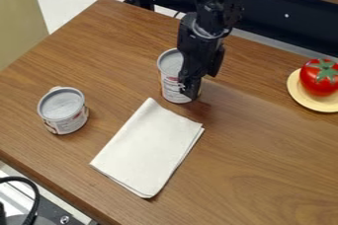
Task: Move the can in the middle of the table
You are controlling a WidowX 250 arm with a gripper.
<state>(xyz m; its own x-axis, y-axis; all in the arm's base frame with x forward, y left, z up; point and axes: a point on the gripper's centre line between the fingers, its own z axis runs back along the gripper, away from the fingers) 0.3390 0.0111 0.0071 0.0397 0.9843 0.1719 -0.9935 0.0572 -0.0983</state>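
Cable [37, 197] nearest, tall can [170, 85] upright at the gripper [191, 88]

At the lower left corner, below the near edge of the table [264, 165], the cable is seen curved over some metal gear [51, 211]. On the table, a folded cloth [150, 145] is laid flat and set slantwise, one narrow end pointed up and to the right, close to the foot of the tall can.

The tall can is stood on its base, a little above the centre of the view. Its long axis is held vertical to the table, with no lean to be made out; its pale round lid is turned straight up, and a printed part of its side is shown to the camera. Its right side is partly hidden by the gripper, which is hung down in front of it from the arm [208, 17]. Whether the gripper is spread or closed cannot be told, nor whether the can is touched.

To the left, a short can [63, 113] is also set upright, lid up, well apart from the tall one. At the right edge, a tomato [320, 78] is borne by a yellow plate [300, 101].
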